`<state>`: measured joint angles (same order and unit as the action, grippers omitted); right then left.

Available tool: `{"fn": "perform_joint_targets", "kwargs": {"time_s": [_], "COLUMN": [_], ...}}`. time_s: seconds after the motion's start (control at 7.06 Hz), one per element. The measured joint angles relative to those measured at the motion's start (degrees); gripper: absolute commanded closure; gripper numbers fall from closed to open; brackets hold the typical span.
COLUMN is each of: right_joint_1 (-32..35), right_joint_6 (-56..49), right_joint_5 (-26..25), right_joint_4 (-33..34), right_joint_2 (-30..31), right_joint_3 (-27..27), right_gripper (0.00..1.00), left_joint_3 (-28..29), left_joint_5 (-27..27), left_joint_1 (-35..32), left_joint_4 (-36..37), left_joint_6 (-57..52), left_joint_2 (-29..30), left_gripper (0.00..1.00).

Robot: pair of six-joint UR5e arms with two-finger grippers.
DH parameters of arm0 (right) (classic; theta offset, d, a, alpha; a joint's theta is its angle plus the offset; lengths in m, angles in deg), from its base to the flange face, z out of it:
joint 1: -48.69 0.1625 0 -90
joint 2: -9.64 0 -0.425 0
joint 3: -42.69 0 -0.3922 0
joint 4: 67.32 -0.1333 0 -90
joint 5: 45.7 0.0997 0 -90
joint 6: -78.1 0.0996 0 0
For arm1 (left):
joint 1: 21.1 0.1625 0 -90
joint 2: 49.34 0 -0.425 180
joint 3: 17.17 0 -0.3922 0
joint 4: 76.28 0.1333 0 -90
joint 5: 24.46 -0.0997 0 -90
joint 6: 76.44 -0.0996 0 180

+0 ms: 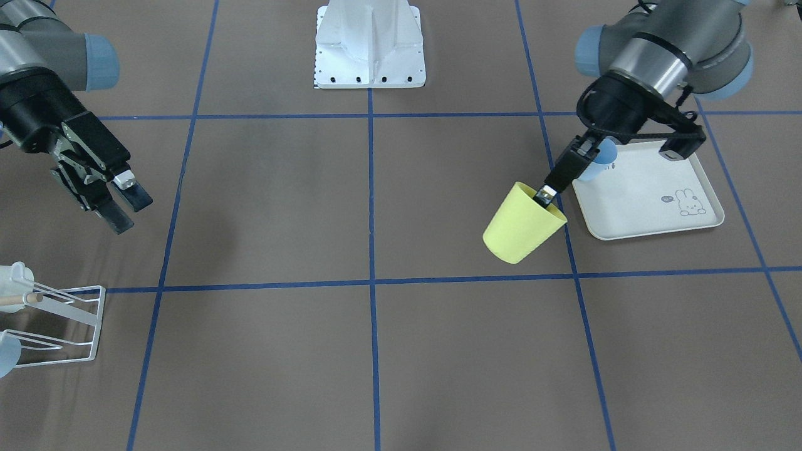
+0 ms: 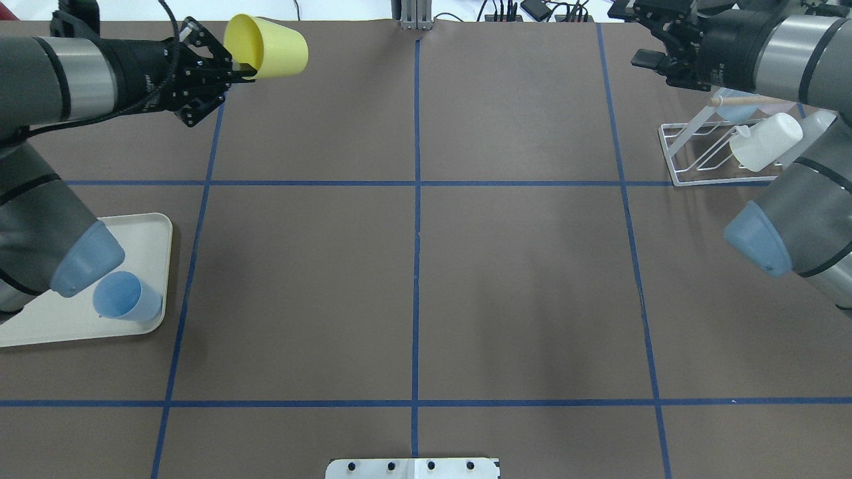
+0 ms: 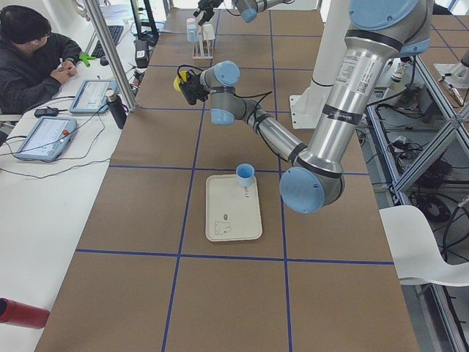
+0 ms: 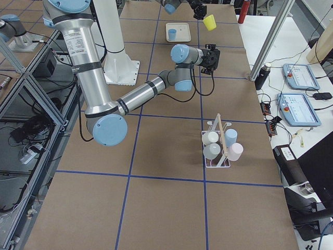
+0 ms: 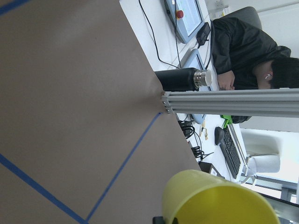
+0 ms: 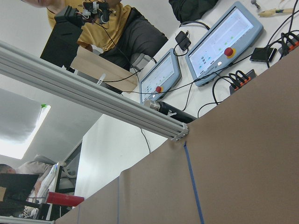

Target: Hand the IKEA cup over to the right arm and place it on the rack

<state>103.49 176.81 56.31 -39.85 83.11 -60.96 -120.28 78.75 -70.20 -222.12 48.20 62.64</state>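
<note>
Brown paper taped into blue squares covers the table (image 2: 413,286); seen from above, I read it as a clock face. The left arm (image 2: 60,80) reaches out to eleven o'clock, carrying its load in the air. The right arm (image 2: 785,46) hangs at one o'clock, close to the rack, presumably so the hand-over ends near where the cup must go. At eight o'clock lies the tray (image 2: 143,233), with a blue cup (image 2: 126,306) at its corner. The rack (image 2: 699,150) stands at two o'clock, a few cups already on its prongs. The yellow cup (image 2: 266,46) is aloft at eleven, tipped on its side, well apart from the rack and the right gripper. The left gripper (image 2: 241,66) pinches its rim, one finger inside the mouth. That grip leaves body and base free for the other hand. The right gripper (image 1: 130,212) has its fingers parted and holds nothing. I judge it ready to receive.
</note>
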Motion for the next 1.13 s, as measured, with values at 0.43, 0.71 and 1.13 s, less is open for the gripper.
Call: {"fn": "perform_joint_targets", "kwargs": {"time_s": [0.43, 0.71, 1.13], "right_joint_1": [-3.9, -7.3, -13.1], "right_joint_6": [7.6, 10.7, 11.6], "right_joint_5": [-6.5, -9.4, -15.2], "right_joint_4": [-8.2, -12.7, -13.6], "right_joint_2": [-1.6, -3.8, -9.0], "right_joint_3": [1.9, 4.1, 6.3], "right_gripper": [0.00, 0.00, 0.00], "left_joint_3": [8.5, 16.6, 23.3], "left_joint_5": [-9.9, -14.6, -17.9], "left_joint_1": [6.6, 9.5, 10.6], "left_joint_4": [-23.5, -35.3, -46.9], "left_joint_6": [8.7, 12.2, 17.1], "left_joint_2": [3.3, 8.3, 11.5], "left_gripper": [1.00, 1.00, 1.00]}}
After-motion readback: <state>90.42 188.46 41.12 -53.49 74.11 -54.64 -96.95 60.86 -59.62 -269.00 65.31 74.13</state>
